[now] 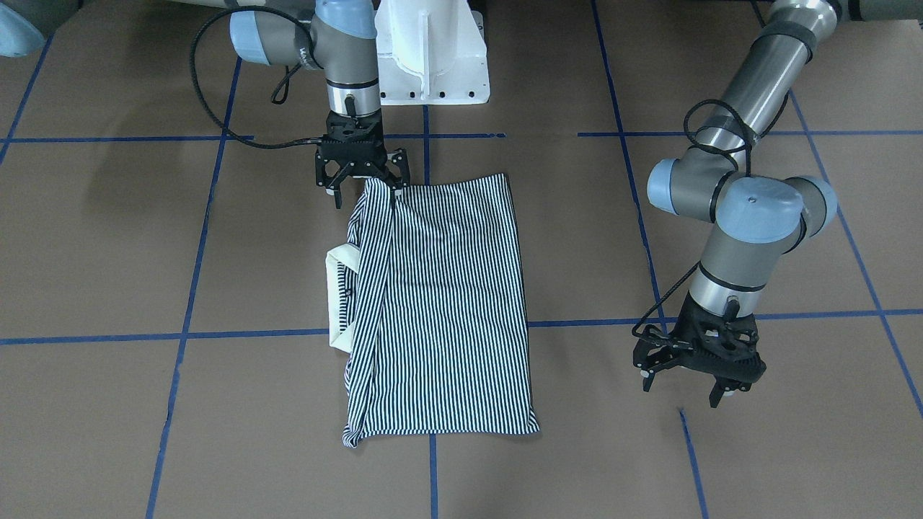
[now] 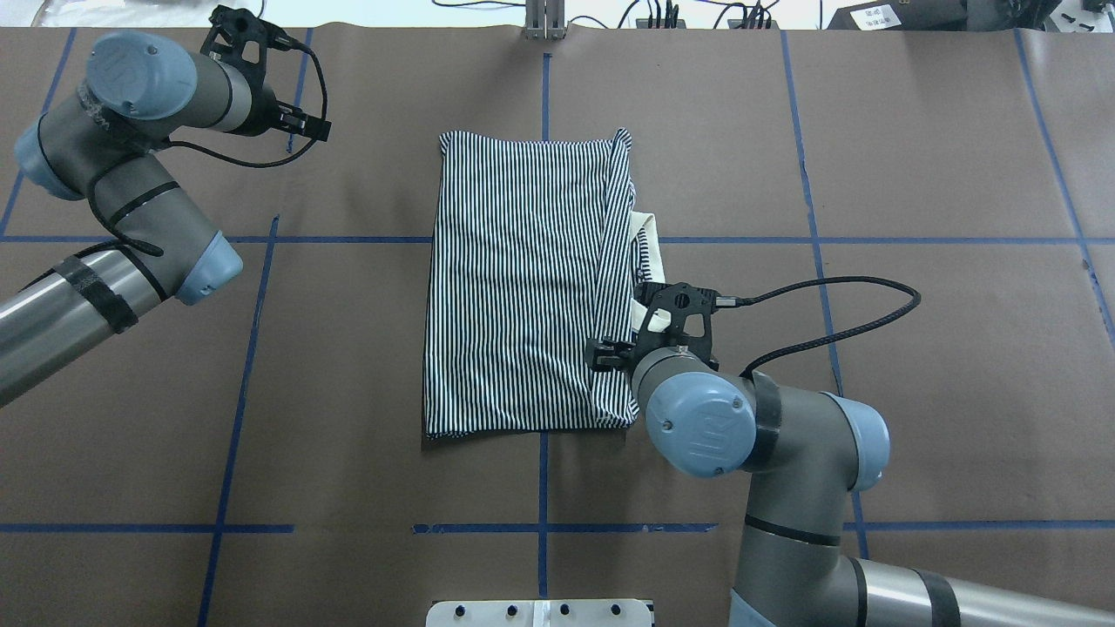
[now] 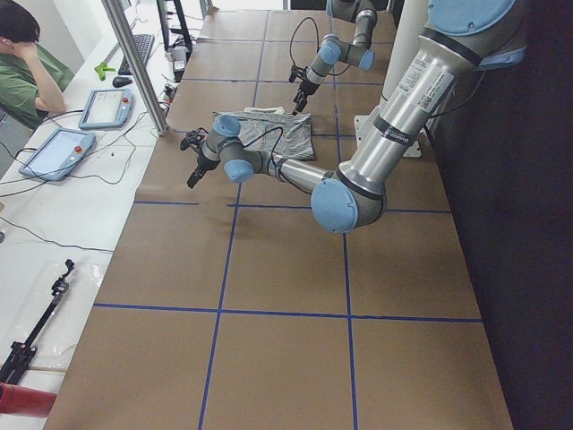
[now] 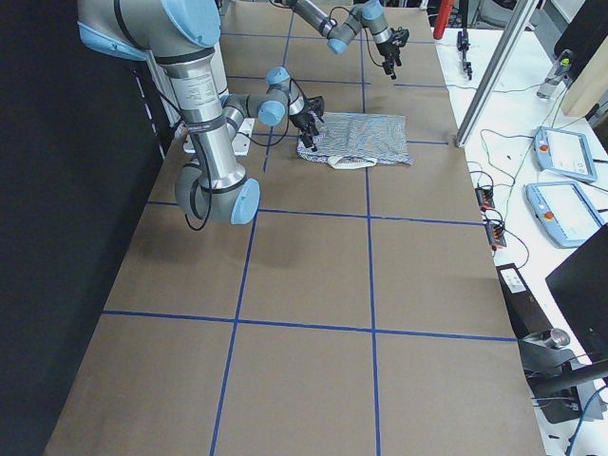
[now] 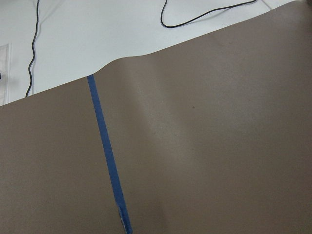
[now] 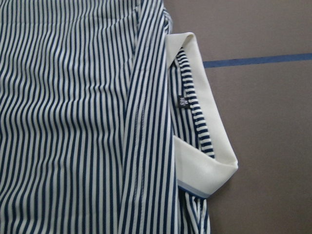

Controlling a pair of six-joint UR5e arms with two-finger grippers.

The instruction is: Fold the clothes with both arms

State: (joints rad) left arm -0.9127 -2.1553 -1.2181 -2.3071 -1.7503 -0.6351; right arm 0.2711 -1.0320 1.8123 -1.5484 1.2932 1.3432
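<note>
The striped polo shirt lies flat on the table, folded into a long rectangle, and shows in the overhead view too. Its cream collar sticks out of the folded edge on my right side, and shows in the right wrist view. My right gripper hangs over the shirt's corner nearest my base with its fingers spread open; the cloth edge lies between them. My left gripper is open and empty, well off to the shirt's side above bare table. The left wrist view shows brown paper with a blue tape line, and black cable on the white surface beyond its edge.
Blue tape lines grid the brown table cover. The white pedestal base stands just behind the shirt. The table's far edge carries cables. A seated operator and tablets are at a side bench.
</note>
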